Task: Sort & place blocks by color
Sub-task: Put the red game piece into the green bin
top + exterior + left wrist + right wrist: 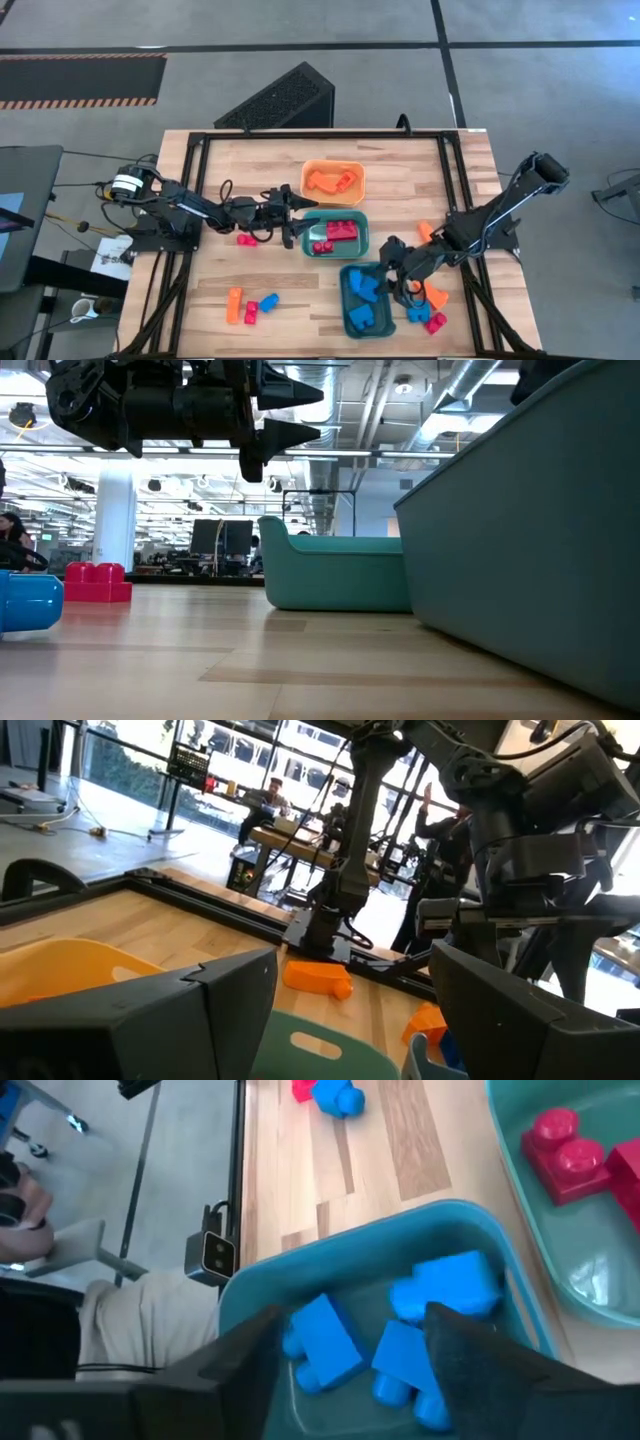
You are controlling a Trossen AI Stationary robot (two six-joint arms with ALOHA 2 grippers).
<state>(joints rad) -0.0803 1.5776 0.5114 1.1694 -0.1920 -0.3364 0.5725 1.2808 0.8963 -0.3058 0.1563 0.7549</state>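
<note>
Both pincers hovered empty over the bins — sorting unfinished.
Right pincer [393, 262] stood spread above the blue bin [352, 322]; left pincer [296, 213], spread too, pointed level, with the stray red block [246, 240] back behind its fingers.

This looks like an open office used as a robotics lab. Beyond the wooden tabletop [300, 660] there is a big hall with exposed ceiling pipes [470, 385], strip lights, a white column [115, 520] and monitors [222, 538]. Behind the tabletop, people sit at a desk [290, 832] near large windows.
</note>
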